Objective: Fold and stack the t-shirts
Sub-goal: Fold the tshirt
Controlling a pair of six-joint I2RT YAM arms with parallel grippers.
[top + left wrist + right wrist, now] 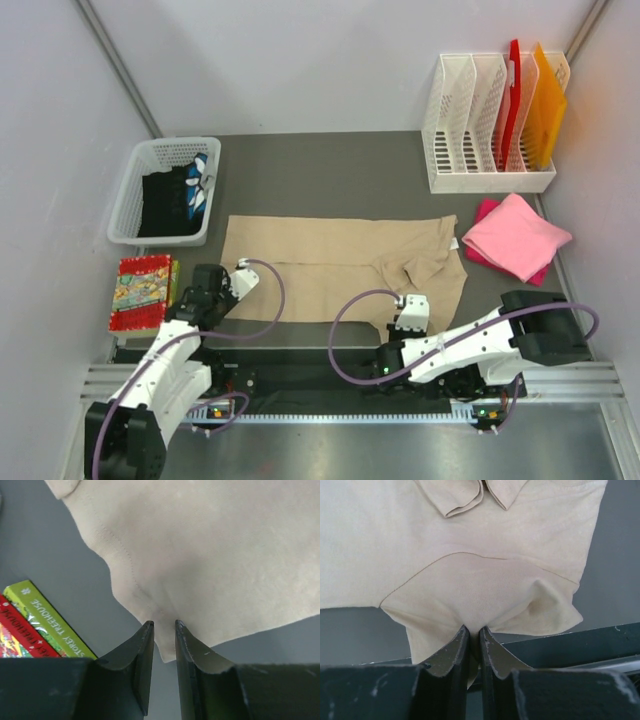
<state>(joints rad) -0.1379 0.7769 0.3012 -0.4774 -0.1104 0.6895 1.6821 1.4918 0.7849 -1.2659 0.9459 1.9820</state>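
A tan-beige soft cloth t-shirt (340, 265) lies spread flat on the grey desk (330, 170), just right of the white plastic mesh basket (125, 200) and a little nearer the arms than it. Its long side runs away from the basket, and the part farthest from the basket is rumpled into folds. The left end effector (243, 272) sits at the tee's near corner on the basket side. The left wrist view shows its jaws parted by a narrow gap, with the corner of the cloth (210, 555) hanging in that gap, loose rather than pressed. The right end effector (411, 300) is at the tee's near edge, well to the right of the basket. In the right wrist view its jaws are almost together, pinching a puckered bit of the hem (470, 540). A bright pink soft cloth t-shirt (515, 237) lies folded far right of the basket, apart from the tan one. Behind it, also far right of the basket, a white slotted plastic rack (490, 180) holds a stiff red plastic sheet (513, 100) and an orange one (545, 115) upright. Just in front of the basket lies a colourful red-edged book (143, 292).
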